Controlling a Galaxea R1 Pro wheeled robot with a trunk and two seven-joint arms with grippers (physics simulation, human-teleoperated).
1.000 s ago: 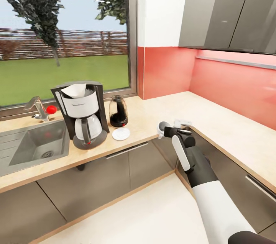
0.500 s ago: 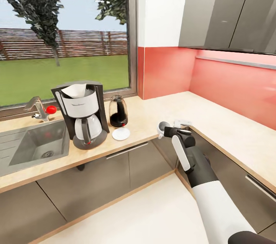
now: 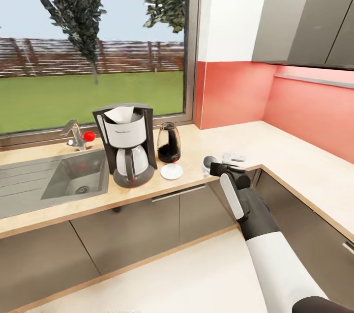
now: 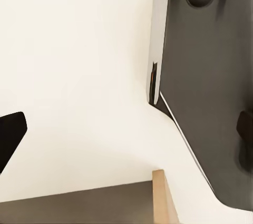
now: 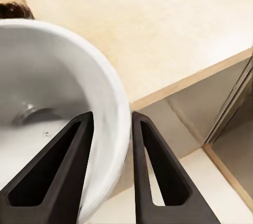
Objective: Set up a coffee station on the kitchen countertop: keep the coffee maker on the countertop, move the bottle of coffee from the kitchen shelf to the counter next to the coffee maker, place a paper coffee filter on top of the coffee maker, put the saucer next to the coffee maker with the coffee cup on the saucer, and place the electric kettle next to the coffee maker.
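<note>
A beige corner countertop [image 3: 275,143] is running under a garden window. The right gripper [image 5: 108,129] is pinching the cup [image 3: 208,163] by its rim, one finger inside, one outside. At the cup's nine o'clock are sitting the saucer [image 3: 171,171], electric kettle [image 3: 168,143] and filter-topped coffee maker [image 3: 128,143].

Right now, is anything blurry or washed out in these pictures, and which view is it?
Head view: evenly lit and sharp, soft shadows under the coffee maker. Right wrist view: the coffee cup rim sits close and smeared between the right pincer fingers. Left wrist view: pale floor nearly washed out, dark edges soft.
</note>
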